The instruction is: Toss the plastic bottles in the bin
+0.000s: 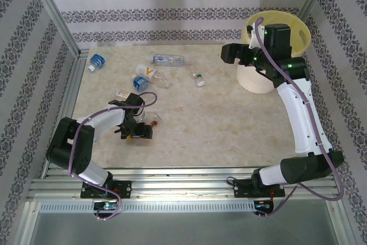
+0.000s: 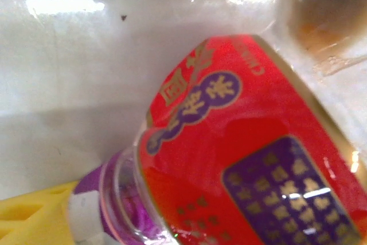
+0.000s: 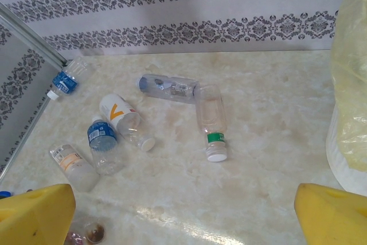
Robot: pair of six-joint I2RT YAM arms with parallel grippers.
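A bottle with a red label [image 2: 229, 159] and a purple neck lies on the table right under my left wrist camera. One yellow finger pad [image 2: 28, 217] shows at its neck end, and the other is hidden. From above, my left gripper [image 1: 133, 132] is low on the table against this red-labelled bottle [image 1: 155, 121]. Several more plastic bottles lie further back: a green-labelled one [image 3: 211, 120], a clear one [image 3: 166, 87] and an orange-V one [image 3: 121, 117]. My right gripper [image 3: 183, 216] hovers open and empty beside the pale-yellow bin [image 1: 298, 32].
Two blue-labelled bottles [image 3: 103, 140] [image 3: 64, 80] and a small pale one [image 3: 73, 164] lie toward the left wall. Metal frame rails [image 1: 66, 98] and patterned walls enclose the marble table [image 1: 229, 124]. The bin's side [image 3: 350, 101] stands close on my right gripper's right.
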